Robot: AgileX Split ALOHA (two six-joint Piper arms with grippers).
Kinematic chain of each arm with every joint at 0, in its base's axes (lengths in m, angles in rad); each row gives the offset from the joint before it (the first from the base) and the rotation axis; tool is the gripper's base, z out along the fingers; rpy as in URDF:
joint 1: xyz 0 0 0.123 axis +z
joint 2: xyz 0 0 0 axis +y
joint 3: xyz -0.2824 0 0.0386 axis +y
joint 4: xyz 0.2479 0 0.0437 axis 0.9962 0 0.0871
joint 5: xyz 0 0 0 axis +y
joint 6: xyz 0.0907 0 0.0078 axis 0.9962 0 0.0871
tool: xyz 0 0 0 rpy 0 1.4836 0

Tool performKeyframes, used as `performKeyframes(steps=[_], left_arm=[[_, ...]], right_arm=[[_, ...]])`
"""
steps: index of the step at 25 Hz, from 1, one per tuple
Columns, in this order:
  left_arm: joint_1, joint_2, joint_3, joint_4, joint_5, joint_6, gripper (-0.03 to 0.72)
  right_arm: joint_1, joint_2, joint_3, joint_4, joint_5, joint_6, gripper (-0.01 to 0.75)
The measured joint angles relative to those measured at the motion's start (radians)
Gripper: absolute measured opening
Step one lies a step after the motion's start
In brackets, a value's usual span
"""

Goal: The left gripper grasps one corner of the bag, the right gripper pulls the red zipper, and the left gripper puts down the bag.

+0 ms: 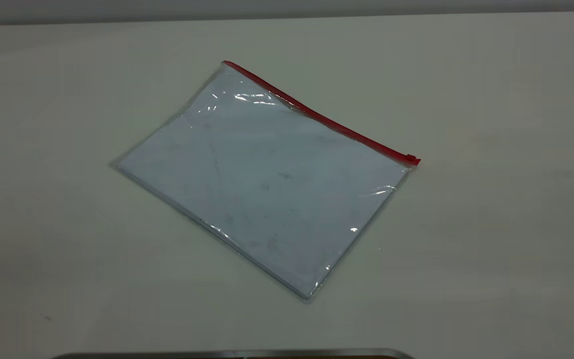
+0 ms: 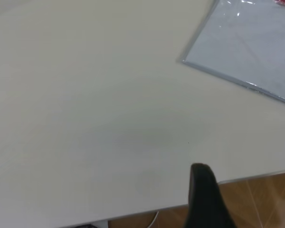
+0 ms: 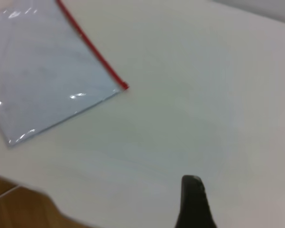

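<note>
Bag (image 1: 267, 184) lies flat on the pale surface (image 1: 491, 224), turned at a slant, touched by neither claw. It is clear and glossy, with a few wrinkles catching light, and pale bluish-white inside.

The red zipper (image 1: 317, 115) runs along one long edge, and its small slider tab (image 1: 410, 158) sits at the very end of the strip. The corner of the bag (image 1: 226, 64) at the strip's other end rests down on the surface like the rest.

The left claw (image 2: 206, 199) shows only as a dark tapered tip in its own wrist view, hanging above the surface near its edge. The bag lies well ahead of this claw and off to one side, with bare surface between them. Its nearest point is an all-clear corner (image 2: 184, 61). I cannot tell if this claw is apart or together.

The right claw (image 3: 194, 202) likewise shows only a dark blunt tip, held over the surface. The slider end of the zipper (image 3: 125, 86) is the part of the bag nearest to it, yet still well apart, ahead and to one side. Whether this claw is apart or together cannot be told either.

Neither claw appears in the exterior view.
</note>
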Motion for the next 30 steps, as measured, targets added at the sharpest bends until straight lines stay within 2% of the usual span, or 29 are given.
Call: performKeyframes(steps=[4, 11, 30], left_arm=[[0.0, 0.0, 0.0, 0.0, 0.0, 0.0, 0.518], [0.0, -0.001, 0.0, 0.0, 0.0, -0.002, 0.518], [0.0, -0.001, 0.0, 0.0, 0.0, -0.002, 0.518]], right_arm=[[-0.003, -0.002, 0.0, -0.012, -0.004, 0.029, 0.551], [-0.004, -0.002, 0.002, -0.115, -0.015, 0.178, 0.551], [-0.004, -0.002, 0.002, -0.117, -0.018, 0.19, 0.551]])
